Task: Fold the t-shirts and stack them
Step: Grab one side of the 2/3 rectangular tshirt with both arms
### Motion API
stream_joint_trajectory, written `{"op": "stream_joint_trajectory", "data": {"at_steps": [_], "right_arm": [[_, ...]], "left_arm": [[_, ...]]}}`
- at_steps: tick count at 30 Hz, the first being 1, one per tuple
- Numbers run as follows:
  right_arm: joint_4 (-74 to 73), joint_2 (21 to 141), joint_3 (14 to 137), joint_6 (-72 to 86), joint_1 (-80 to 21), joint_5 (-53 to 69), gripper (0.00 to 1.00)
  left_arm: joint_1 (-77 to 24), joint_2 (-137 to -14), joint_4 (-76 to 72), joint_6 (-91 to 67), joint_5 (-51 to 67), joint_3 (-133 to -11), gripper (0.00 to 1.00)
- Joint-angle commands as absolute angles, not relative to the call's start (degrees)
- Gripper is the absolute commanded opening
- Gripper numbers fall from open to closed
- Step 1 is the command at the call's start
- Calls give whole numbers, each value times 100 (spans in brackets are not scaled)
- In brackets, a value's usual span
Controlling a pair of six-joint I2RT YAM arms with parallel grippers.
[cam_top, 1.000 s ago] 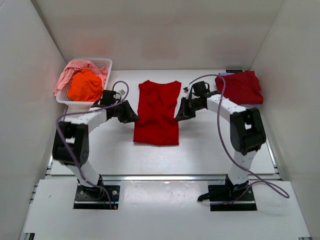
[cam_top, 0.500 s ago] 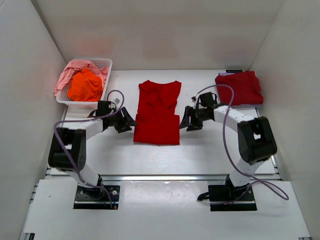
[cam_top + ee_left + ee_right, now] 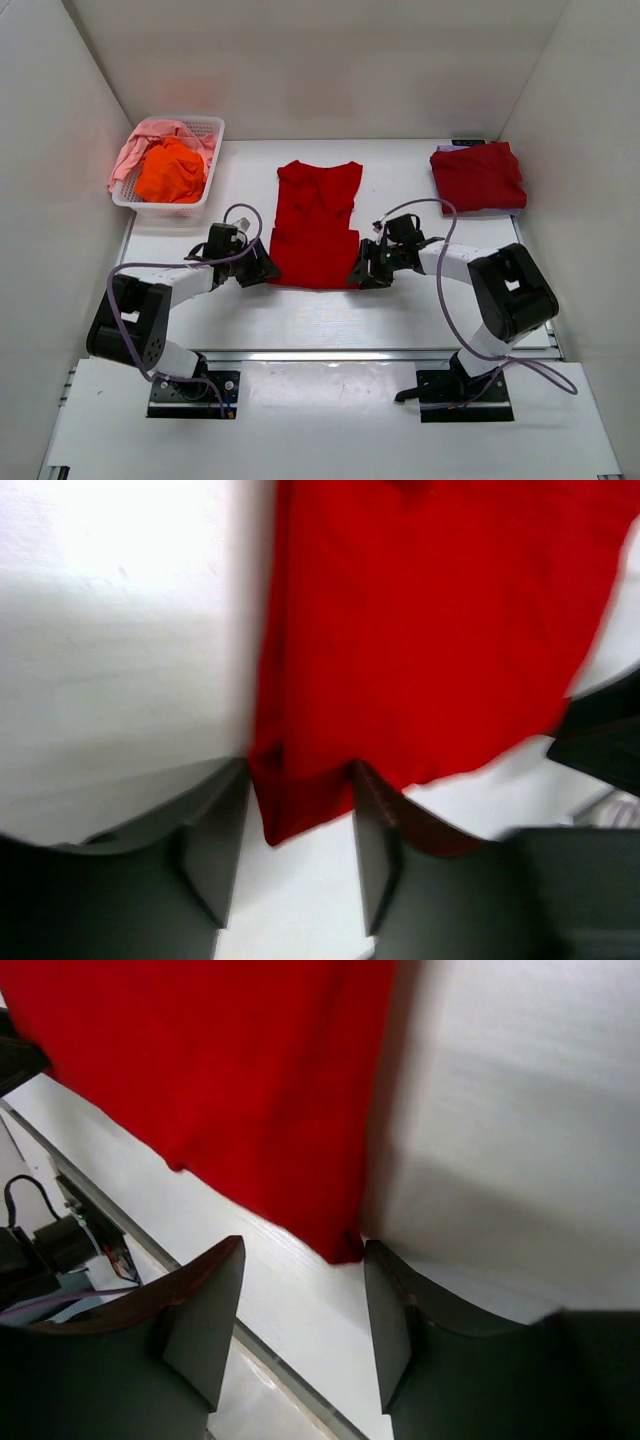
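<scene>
A red t-shirt (image 3: 316, 222) lies flat in the middle of the table, sleeves folded in, hem toward me. My left gripper (image 3: 266, 272) is open at the shirt's near left corner; in the left wrist view that corner (image 3: 285, 800) sits between the fingers (image 3: 215, 850). My right gripper (image 3: 357, 277) is open at the near right corner; in the right wrist view that corner (image 3: 340, 1245) lies just ahead of the gap between the fingers (image 3: 205, 1320). A folded dark red t-shirt (image 3: 478, 175) lies at the back right.
A white basket (image 3: 201, 127) at the back left holds a crumpled orange shirt (image 3: 170, 168) and a pink shirt (image 3: 135, 150). White walls close in the table on the left, back and right. The table's front rail (image 3: 320, 353) runs in front of the shirt.
Both grippers have moved toward me along the shirt's sides, from mid-length down to the near hem corners, and have come lower to the table.
</scene>
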State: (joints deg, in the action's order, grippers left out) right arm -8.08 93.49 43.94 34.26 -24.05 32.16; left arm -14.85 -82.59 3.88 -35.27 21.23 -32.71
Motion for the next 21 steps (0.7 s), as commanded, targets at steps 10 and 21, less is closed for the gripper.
{"op": "stream_joint_trajectory", "data": {"at_steps": [10,21], "right_arm": [[-693,9476,4185,3481,-2742,2927,0],[-1643,7209,2700,3735,-3489,3076,0]], "left_arm": [[-1608,-8342,727,-3218,2214,-3025,0],[-2364,-5620,2495,-3242,2505,-1829,0]]}}
